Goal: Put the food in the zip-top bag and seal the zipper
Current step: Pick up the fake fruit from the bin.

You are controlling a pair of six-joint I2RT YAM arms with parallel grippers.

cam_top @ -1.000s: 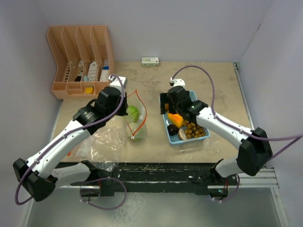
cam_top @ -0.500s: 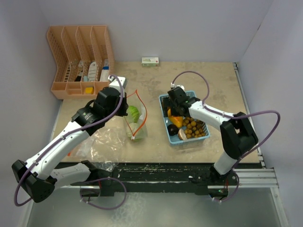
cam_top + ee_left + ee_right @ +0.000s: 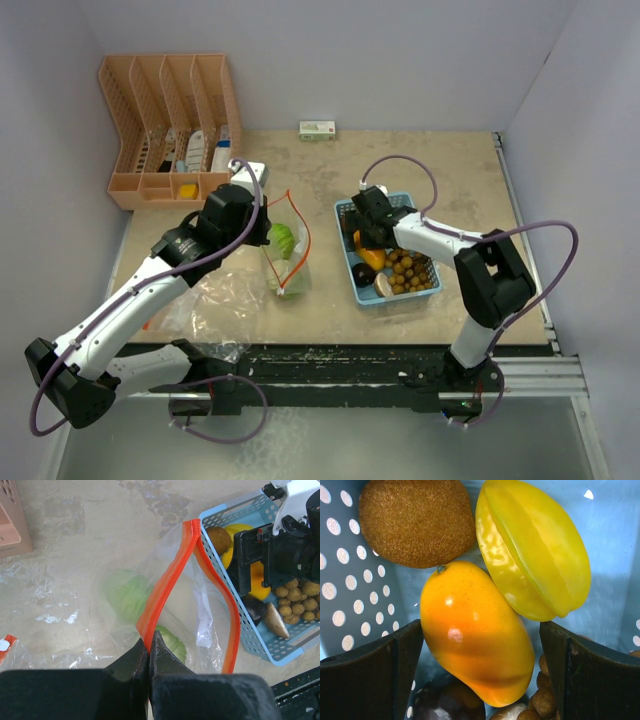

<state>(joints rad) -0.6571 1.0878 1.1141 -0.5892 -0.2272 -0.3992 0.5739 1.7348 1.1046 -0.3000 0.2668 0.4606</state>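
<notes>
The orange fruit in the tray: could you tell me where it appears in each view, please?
Top external: orange fruit in the middle of the blue tray, right of centre.
Left wrist: at the right, past the bag, partly hidden by the other arm.
Right wrist: centre, inside the open right gripper.
Shared landmark: the tray.

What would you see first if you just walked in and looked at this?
Probably the shiny orange fruit in the light blue tray, sitting between the fingers of the open right gripper, with a yellow fruit beside it. Next, the bright orange zipper of the zip-top bag, pinched by the left gripper, with a green leafy piece showing through the clear plastic.
</notes>
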